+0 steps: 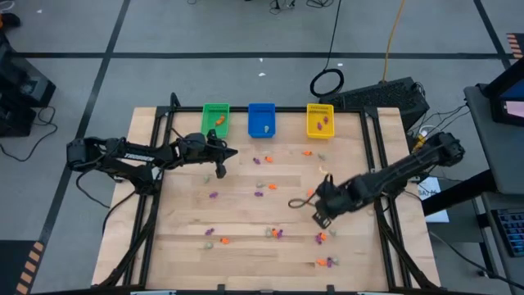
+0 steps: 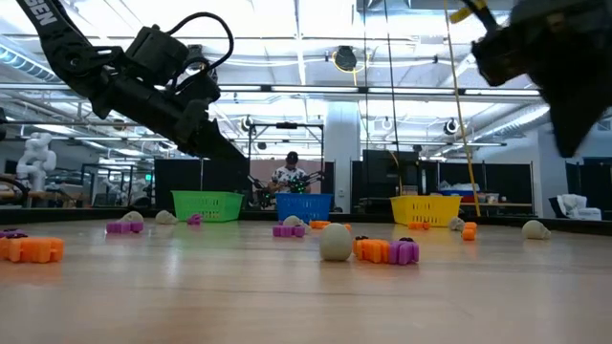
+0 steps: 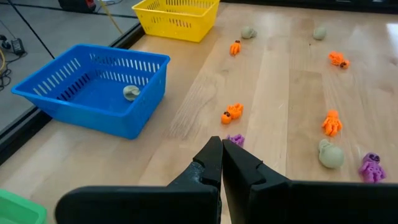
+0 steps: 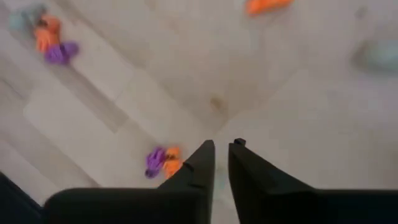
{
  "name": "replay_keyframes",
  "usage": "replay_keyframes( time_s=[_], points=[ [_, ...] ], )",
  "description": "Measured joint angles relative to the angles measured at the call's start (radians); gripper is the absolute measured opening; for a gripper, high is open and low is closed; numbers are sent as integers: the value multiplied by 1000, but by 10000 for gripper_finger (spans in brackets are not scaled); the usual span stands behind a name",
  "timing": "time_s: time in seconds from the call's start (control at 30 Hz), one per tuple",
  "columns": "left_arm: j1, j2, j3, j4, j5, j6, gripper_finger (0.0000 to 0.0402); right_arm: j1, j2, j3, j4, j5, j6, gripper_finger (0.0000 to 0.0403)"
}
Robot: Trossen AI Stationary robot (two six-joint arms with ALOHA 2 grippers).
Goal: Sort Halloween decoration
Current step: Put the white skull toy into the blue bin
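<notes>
Small orange, purple and pale trinkets, the Halloween decoration (image 1: 270, 233), lie scattered over the wooden table. At the far edge stand a green bin (image 1: 216, 117), a blue bin (image 1: 261, 119) and a yellow bin (image 1: 320, 120). My left gripper (image 1: 221, 170) hovers shut above the table's left middle, short of an orange trinket (image 3: 231, 112) and a purple one (image 3: 235, 139). My right gripper (image 1: 321, 218) points down over the table's right middle. Its fingertips (image 4: 222, 146) stand a narrow gap apart with nothing between them, next to a purple and orange pair (image 4: 163, 162).
The blue bin (image 3: 93, 81) holds a pale trinket (image 3: 130, 93), and the green and yellow bins hold a few pieces. Black frame rails (image 1: 385, 221) run along the table's sides. A dark keyboard-like box (image 1: 385, 94) sits past the far right corner. A person (image 2: 290, 172) stands far behind.
</notes>
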Motion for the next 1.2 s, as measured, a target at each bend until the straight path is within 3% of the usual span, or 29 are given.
replay_keyframes(
  time_s=[0.27,0.5,0.93,1.2],
  points=[
    [0,0,0,-1,0,0,11,133,121,0,21,-70,214,122],
    [0,0,0,-1,0,0,11,158,184,-1,71,-101,263,162],
    [0,0,0,-2,0,1,11,155,325,0,77,-181,228,148],
    [0,0,0,-2,0,1,11,143,352,4,80,-182,156,102]
  ],
)
